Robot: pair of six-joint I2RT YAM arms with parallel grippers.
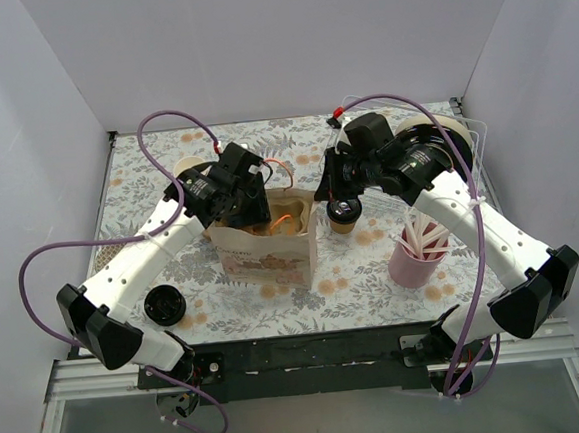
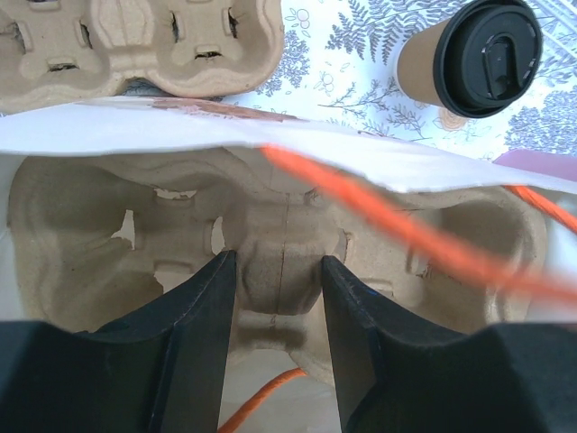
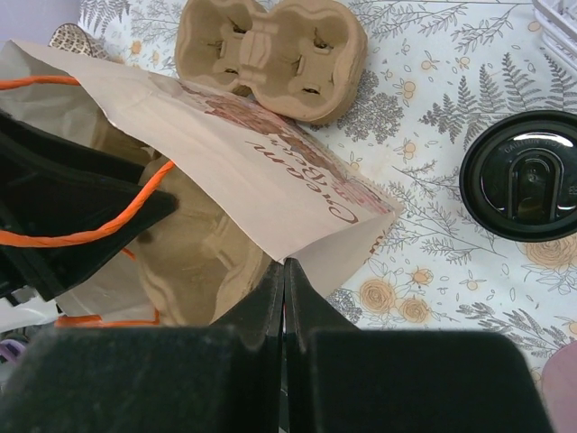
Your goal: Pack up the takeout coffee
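Note:
The takeout coffee (image 1: 344,213), a kraft-brown cup with a black lid, stands on the table just right of the paper bag (image 1: 268,258). It also shows in the left wrist view (image 2: 469,59) and the right wrist view (image 3: 523,176). My left gripper (image 2: 278,262) reaches down into the bag's open top, its jaws closed on the middle ridge of a cardboard cup carrier (image 2: 90,225) lying inside. My right gripper (image 3: 285,266) is shut on the bag's rim (image 3: 252,153) at its right corner, next to the coffee.
A second cup carrier (image 3: 270,54) lies on the table behind the bag. A pink cup of straws (image 1: 418,252) stands at the right. A loose black lid (image 1: 164,305) lies near the front left. A round stack (image 1: 434,135) sits at the back right.

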